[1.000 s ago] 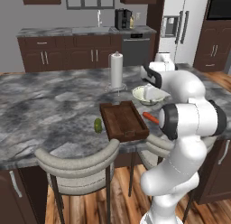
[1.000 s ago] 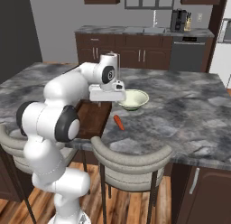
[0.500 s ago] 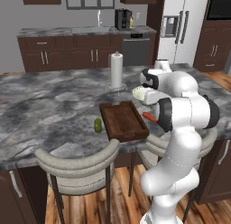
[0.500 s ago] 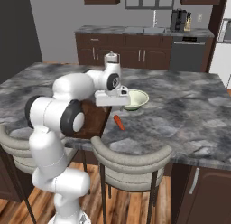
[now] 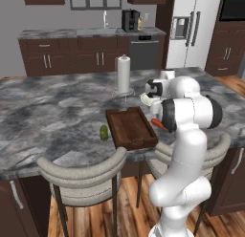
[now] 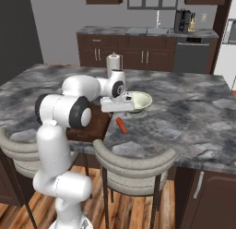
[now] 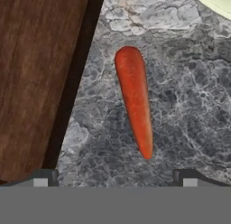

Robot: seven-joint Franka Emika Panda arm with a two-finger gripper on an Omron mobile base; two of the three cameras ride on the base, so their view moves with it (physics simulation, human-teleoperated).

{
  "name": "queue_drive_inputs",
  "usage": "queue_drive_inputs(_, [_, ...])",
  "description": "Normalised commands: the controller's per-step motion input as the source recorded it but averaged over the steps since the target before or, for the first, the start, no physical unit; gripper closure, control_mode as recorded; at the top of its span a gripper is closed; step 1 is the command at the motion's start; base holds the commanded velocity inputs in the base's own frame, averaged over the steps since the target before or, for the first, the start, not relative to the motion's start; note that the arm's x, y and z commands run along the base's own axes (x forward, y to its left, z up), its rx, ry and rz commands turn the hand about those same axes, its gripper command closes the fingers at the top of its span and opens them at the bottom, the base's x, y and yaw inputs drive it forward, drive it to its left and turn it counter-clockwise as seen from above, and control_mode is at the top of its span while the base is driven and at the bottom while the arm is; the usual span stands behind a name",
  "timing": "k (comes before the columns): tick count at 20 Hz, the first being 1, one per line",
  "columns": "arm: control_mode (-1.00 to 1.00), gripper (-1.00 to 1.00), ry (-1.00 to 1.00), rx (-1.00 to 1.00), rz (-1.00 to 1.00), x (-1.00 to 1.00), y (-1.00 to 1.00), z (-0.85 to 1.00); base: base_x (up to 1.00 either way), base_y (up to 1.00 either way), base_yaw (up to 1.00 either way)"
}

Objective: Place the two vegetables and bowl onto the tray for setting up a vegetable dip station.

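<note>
A slim orange-red carrot (image 7: 135, 99) lies on the grey marble counter, just right of the dark wooden tray (image 7: 36, 74) in the hand view. My gripper (image 7: 115, 178) hovers above it, open, with one fingertip on each side and nothing held. From the right base view, the gripper (image 6: 118, 111) hangs over the carrot (image 6: 121, 125), beside the pale cream bowl (image 6: 139, 101). The tray (image 5: 131, 128) has nothing in it. A small green vegetable (image 5: 104, 132) rests on the counter at the tray's left side. My arm partly hides the bowl (image 5: 145, 98) and the carrot (image 5: 158, 123).
A white paper-towel roll (image 5: 123, 74) stands behind the tray. Two padded stools (image 5: 83, 176) (image 6: 133, 163) sit at the counter's front edge. Open marble counter (image 6: 184, 117) stretches to the right of the bowl.
The hand has come down and forward from above the tray's edge to above the carrot. The jaws stayed open. The carrot, bowl, tray and green vegetable have not moved.
</note>
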Motion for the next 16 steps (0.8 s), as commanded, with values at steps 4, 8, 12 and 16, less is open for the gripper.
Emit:
queue_drive_inputs(4, [-1.0,-1.0,0.0,0.0,0.03,0.39,-0.07,-0.33,0.0,0.0,0.0])
queue_drive_inputs(8, [-1.0,-1.0,0.0,0.0,0.04,0.29,-0.15,-0.27,0.0,0.0,0.0])
queue_drive_inputs(12, [-1.0,-1.0,0.0,0.0,0.04,0.24,-0.11,-0.29,0.0,0.0,0.0])
queue_drive_inputs(16, [-1.0,-1.0,0.0,0.0,0.01,0.18,0.0,-0.27,0.0,0.0,0.0])
